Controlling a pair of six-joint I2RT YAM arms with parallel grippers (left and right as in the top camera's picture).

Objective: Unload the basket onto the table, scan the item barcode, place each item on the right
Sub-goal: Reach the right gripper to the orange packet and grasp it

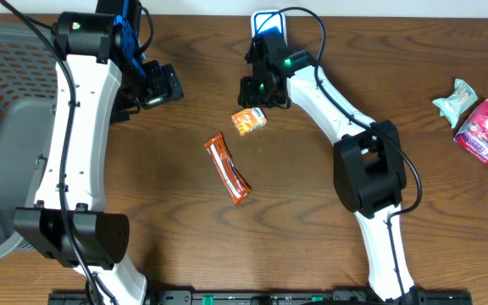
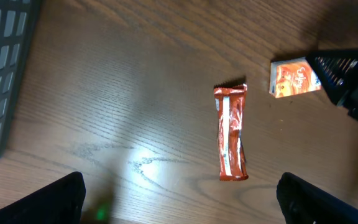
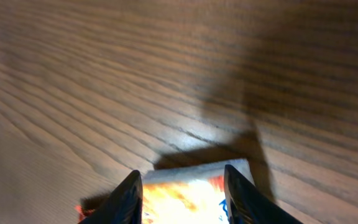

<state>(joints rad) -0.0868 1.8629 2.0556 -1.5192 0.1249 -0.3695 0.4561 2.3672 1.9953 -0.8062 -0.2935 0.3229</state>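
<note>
Packet (image 3: 185, 194) lay on the counter (image 3: 104, 74) below the right fingers (image 3: 128, 202), which stood half spread over it. Left fingers (image 2: 48, 202) were spread wide, bar (image 2: 232, 132) ahead of them.

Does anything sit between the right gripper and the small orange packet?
Nothing visible does. The right gripper has its fingers above the orange packet, which lies on the bare table. The long orange bar lies apart from it. Whether the fingers touch the packet, I cannot tell.
</note>
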